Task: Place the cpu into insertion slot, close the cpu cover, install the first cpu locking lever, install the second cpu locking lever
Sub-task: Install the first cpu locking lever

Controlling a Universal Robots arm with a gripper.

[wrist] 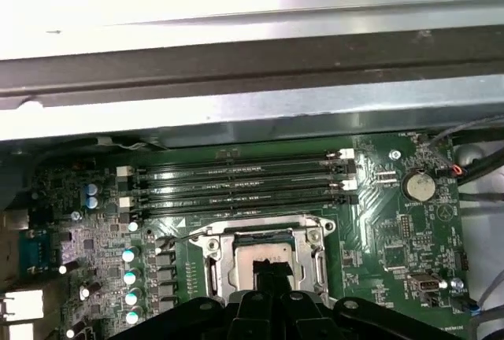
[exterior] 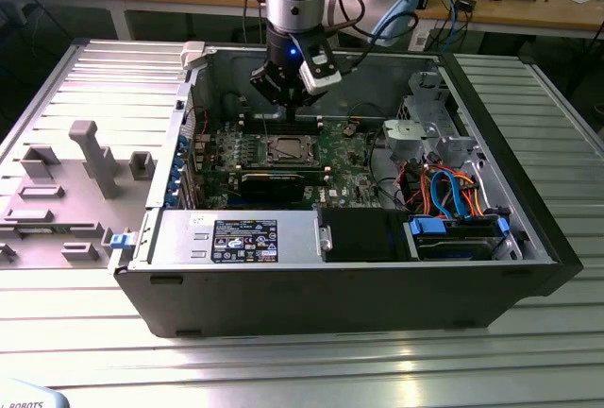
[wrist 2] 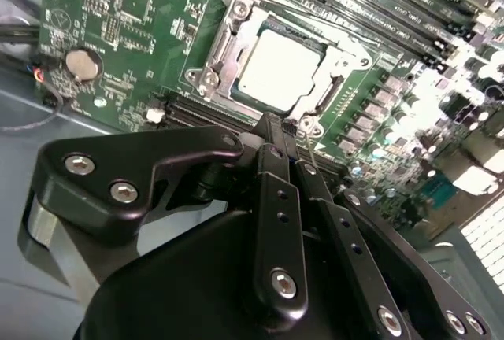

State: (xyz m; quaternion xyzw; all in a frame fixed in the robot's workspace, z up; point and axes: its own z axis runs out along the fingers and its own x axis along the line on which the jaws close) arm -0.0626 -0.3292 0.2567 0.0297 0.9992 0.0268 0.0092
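Cpu (wrist 2: pixel 279 68) seated in the insertion slot (wrist 2: pixel 206 79), cpu cover (wrist 2: pixel 339 53) laid flat around it, gripper (wrist 2: pixel 277 126) poised near the slot's edge, fingers (wrist 2: pixel 276 190) pressed together, nothing gripped.

An open computer case (exterior: pixel 330 297) lies on the ribbed metal bench (exterior: pixel 283 363). Inside it, the black end effector (exterior: pixel 281 94) hangs over the green motherboard (exterior: pixel 344 158), near the insertion slot (exterior: pixel 270 151) with the grey cpu (exterior: pixel 287 151) in it

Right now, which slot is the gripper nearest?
The square insertion slot, silvery-rimmed, with the cpu inside; the gripper hangs by it. The long memory slots lie farther off.
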